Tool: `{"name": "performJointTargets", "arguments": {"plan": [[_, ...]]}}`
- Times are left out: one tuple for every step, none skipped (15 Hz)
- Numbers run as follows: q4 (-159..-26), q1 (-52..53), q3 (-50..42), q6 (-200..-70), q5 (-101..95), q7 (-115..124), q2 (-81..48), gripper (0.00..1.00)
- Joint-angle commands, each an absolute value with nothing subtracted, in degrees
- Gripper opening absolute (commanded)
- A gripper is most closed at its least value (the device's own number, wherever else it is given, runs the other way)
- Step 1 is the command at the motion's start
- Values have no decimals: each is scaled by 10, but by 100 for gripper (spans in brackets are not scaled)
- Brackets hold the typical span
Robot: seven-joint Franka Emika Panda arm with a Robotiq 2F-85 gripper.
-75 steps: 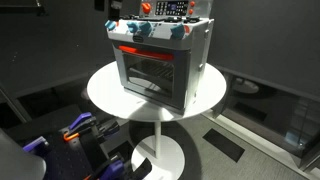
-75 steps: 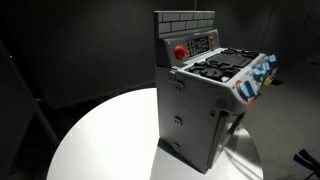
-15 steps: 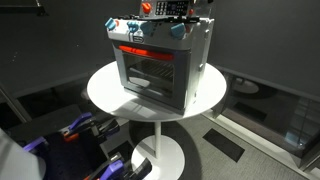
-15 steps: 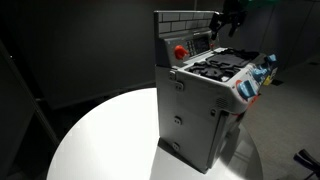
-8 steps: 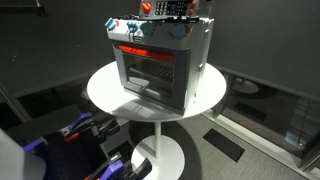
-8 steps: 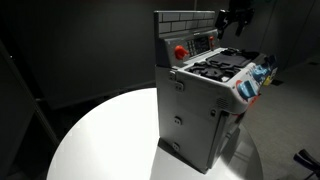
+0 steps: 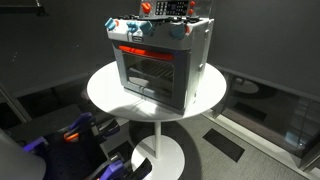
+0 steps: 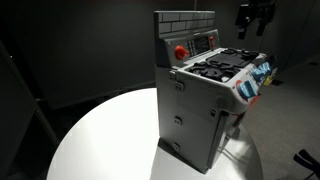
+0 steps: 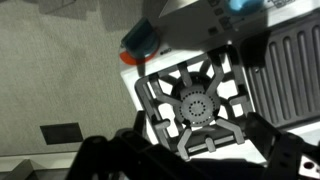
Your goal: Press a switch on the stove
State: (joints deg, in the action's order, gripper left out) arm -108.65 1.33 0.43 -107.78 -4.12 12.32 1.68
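The stove (image 7: 160,65) is a small grey toy oven with a glass door, a red strip and blue-white knobs. It stands on a round white table (image 7: 105,92) and shows in both exterior views (image 8: 205,100). Its back panel carries a red button (image 8: 180,51). My gripper (image 8: 253,18) hangs in the air above and beyond the stove's right end, touching nothing. It looks open and empty. In the wrist view, the stove (image 9: 195,105) shows its black burner grate below my dark fingers (image 9: 190,152), with a blue knob (image 9: 145,38) at its edge.
The table (image 8: 100,140) stands on a single pedestal with a round foot (image 7: 160,155). Purple and orange clamps sit on my mounting base beside it. Dark walls surround the scene.
My gripper has come into view above the stove, toward the right side of the exterior view. The stove has not moved.
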Motion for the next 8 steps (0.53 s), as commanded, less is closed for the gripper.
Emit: {"name": "performJointTargets", "arguments": {"plan": [[-1147,6,-1,-1056,-6,69,81,100],[-1163,6,-4,-1053,7,56,98,100],[-1177,6,-6,-1045,16,46,113,100],[-1189,6,-7,-1038,20,41,126,100],[-1201,6,-9,-1030,24,37,142,100],[-1212,5,-9,-1023,24,37,155,100],[-1225,4,-9,-1017,19,40,172,100],[-1237,4,-9,-1015,15,43,187,100]]}}
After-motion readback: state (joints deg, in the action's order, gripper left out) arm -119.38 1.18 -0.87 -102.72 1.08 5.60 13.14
